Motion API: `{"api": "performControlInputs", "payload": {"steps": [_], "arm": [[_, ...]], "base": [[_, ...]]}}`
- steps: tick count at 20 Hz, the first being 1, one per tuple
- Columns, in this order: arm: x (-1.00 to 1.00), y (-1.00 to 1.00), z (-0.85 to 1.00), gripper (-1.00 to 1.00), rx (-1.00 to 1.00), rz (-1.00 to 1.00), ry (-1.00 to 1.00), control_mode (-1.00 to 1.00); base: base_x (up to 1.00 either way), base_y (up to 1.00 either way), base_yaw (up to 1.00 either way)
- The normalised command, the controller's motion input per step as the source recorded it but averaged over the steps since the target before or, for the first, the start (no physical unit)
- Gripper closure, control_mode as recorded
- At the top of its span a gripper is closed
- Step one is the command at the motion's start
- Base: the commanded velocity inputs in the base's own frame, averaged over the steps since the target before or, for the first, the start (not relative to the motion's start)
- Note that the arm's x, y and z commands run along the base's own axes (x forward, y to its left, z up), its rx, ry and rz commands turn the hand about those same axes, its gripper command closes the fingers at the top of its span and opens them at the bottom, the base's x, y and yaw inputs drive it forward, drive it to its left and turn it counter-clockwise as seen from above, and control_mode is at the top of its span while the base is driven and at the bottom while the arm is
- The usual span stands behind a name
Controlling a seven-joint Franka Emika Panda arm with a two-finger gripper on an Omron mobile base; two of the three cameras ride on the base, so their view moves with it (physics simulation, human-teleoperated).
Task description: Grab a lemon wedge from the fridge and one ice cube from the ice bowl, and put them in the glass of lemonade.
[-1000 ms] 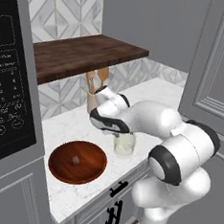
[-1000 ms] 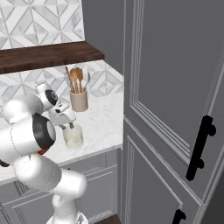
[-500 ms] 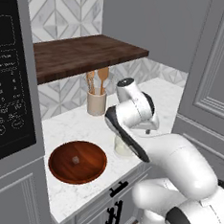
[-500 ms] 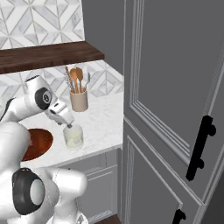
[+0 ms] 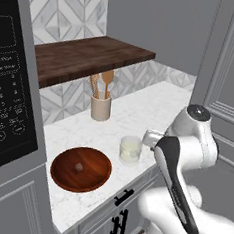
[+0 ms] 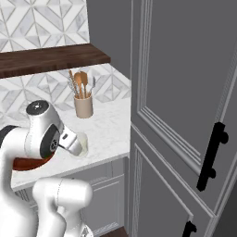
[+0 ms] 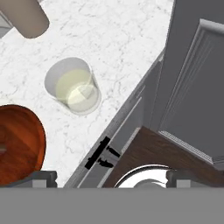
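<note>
Your two-finger gripper (image 7: 107, 178) spread wide and empty above the counter's front edge, short clear lemonade tumbler (image 5: 130, 150) near that edge, reddish-brown wooden bowl (image 5: 81, 168) just beside it, open marble counter (image 5: 150, 109) behind.

Glossy wood ice bowl (image 5: 81, 169) — clear glass of lemonade (image 5: 130, 150).
</note>
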Motion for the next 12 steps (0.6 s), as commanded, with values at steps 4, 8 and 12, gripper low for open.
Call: {"api": "performControlInputs", "payload": {"steps": [4,8,12], "arm": [[-0.79,0.0,0.73,-1.0,0.0,0.12,0.02,-1.0],[-0.85,-0.03,0.61,-1.0,0.0,0.11,0.0,-1.0],[-0.97,-0.1,0.08,-1.0,0.0,0.07,0.0,-1.0]], "base": [[0.0,0.0,0.0],[0.0,0.0,0.0],[0.0,0.0,0.0]]}}
